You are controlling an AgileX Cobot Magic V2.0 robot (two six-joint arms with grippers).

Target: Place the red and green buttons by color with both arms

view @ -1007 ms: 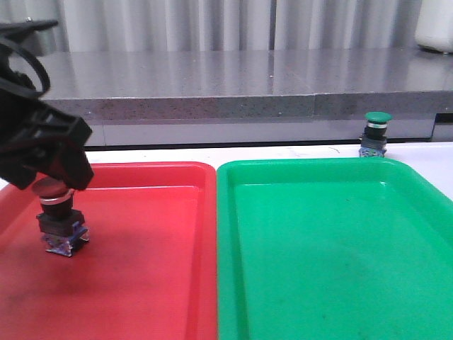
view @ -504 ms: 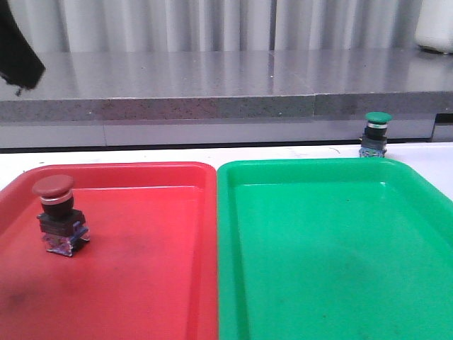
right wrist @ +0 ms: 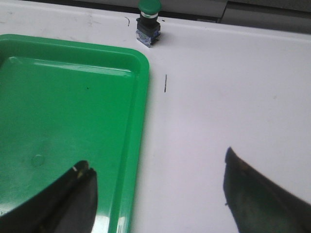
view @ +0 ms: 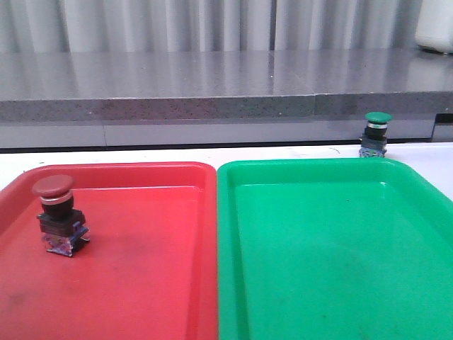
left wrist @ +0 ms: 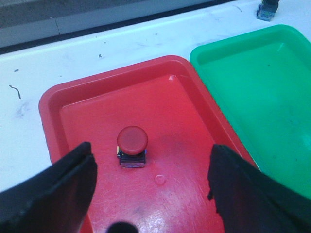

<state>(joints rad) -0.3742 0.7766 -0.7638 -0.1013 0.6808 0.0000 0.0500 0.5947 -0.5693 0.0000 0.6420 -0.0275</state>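
**Red button down, green button waiting**

I am looking at the red button (view: 59,215) standing upright inside the red tray (view: 141,283), near its far left corner, so I am judging that half of the task finished. My left gripper (left wrist: 150,189) is hovering above it with the jaws spread wide and released, gripping nothing.

The green button (right wrist: 148,20) is sitting upright on the white table (right wrist: 233,87), just beyond the far right corner of the green tray (view: 318,269), close to the table's back edge and outside the tray.

My right gripper (right wrist: 158,194) is hanging over the tray's right rim, well short of the button, jaws released and empty. I am treating the green pickup as the step in hand: the right arm needs reaching forward, lowering astride the cap, and closing.
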